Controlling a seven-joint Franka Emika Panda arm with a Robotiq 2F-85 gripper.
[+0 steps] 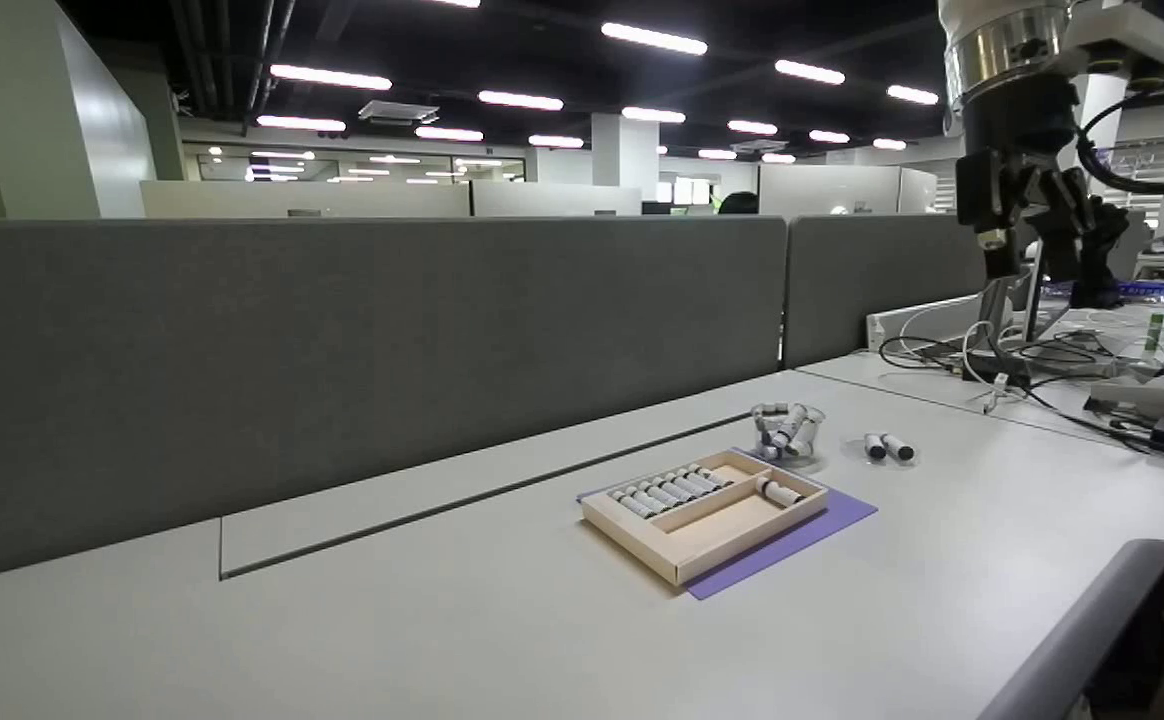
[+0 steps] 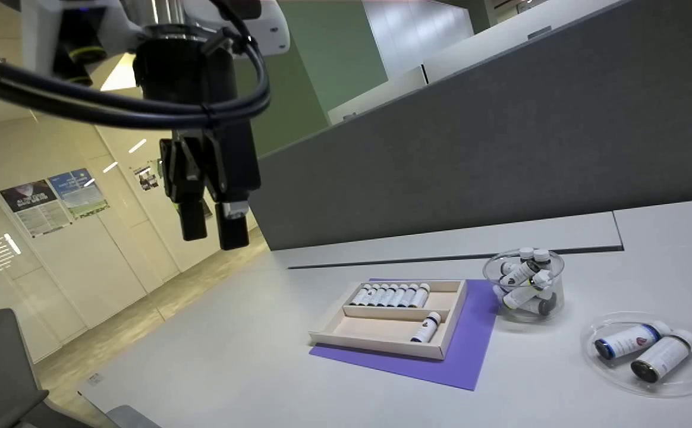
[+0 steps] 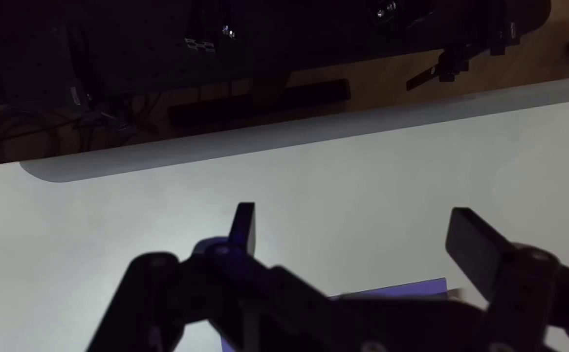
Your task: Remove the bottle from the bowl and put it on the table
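White-labelled bottles (image 2: 523,293) sat heaped in the see-through bowl (image 2: 559,286), two near upright and others tilted; its round wall offered no slots, so I judged they propped one another up. Which one the task meant, I could not tell, but the removal looked not yet done. The bowl stood on the desk (image 2: 233,356), just beside a purple sheet (image 2: 471,339).

Counting from the bowl in an exterior view, a shallow clear dish (image 2: 604,371) lay near it toward four o'clock; its low rim probably kept the pair of bottles (image 2: 662,356) side by side there from rolling away. Between eight and nine o'clock, resting on the sheet, was a wooden tray (image 2: 376,328). Its divider (image 2: 376,312) seemed meant to keep the row of bottles (image 2: 389,295) parallel in the far compartment, while a lone bottle (image 2: 426,327) lay in the near one, at the end toward the bowl.

Farther out, between nine and ten o'clock, the gripper (image 2: 213,227) hung high over the desk, its jaws well apart and nothing between them. That height, I supposed, was for clearance; reaching a bottle would call for crossing over and coming straight down, and its neighbours might shift.
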